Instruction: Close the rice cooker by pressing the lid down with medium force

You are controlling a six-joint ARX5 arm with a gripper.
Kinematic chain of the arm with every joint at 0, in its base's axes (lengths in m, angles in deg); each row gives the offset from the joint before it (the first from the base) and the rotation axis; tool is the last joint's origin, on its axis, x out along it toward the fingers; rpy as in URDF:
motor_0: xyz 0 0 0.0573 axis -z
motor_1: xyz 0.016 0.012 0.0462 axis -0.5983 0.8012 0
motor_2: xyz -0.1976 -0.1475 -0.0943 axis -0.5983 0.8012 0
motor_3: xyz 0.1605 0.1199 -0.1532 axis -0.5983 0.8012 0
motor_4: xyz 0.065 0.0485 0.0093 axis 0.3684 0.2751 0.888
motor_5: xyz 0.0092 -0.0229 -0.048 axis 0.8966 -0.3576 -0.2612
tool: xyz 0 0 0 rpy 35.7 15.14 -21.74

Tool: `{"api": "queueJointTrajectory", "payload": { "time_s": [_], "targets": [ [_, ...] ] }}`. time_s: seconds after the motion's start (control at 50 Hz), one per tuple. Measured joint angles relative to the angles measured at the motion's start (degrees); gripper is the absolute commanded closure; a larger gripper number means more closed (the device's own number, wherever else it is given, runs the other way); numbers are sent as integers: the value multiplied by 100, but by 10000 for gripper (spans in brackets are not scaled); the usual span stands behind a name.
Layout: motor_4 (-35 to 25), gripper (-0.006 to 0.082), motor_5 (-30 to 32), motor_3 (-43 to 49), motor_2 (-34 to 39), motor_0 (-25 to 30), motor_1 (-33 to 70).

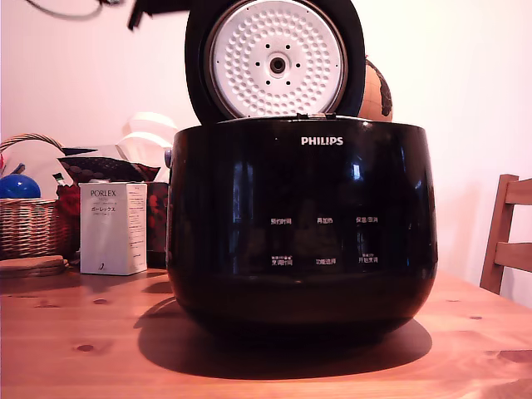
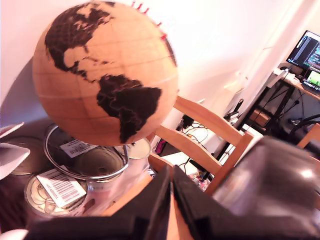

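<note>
The rice cooker [image 1: 302, 224] is a large glossy black pot with white PHILIPS lettering, standing mid-table in the exterior view. Its lid [image 1: 274, 60] stands raised upright at the back, with the white dimpled inner plate facing the camera. A dark part of the arm [image 1: 154, 10] pokes in at the top edge, just to the exterior view's left of the lid. In the wrist view my gripper [image 2: 171, 174] has its two black fingers pressed together with nothing between them. A blurred glossy black curved surface [image 2: 272, 185], apparently the lid's outer shell, lies close beside the fingers.
A white box [image 1: 113, 228], a wicker basket [image 1: 29, 224] and round coasters [image 1: 32, 266] stand at the exterior view's left. A brown globe [image 2: 105, 75] is behind the cooker, above jars [image 2: 87, 165]. A wooden chair [image 1: 507, 237] is at the right.
</note>
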Motion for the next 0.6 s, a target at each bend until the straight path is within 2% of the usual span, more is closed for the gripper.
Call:
{"api": "queueJointTrajectory", "payload": {
  "time_s": [0.32, 0.6],
  "targets": [
    [-13, 790, -391, -614, 0, 205, 588],
    [-35, 790, -413, -782, 0, 518, 621]
  ]
}}
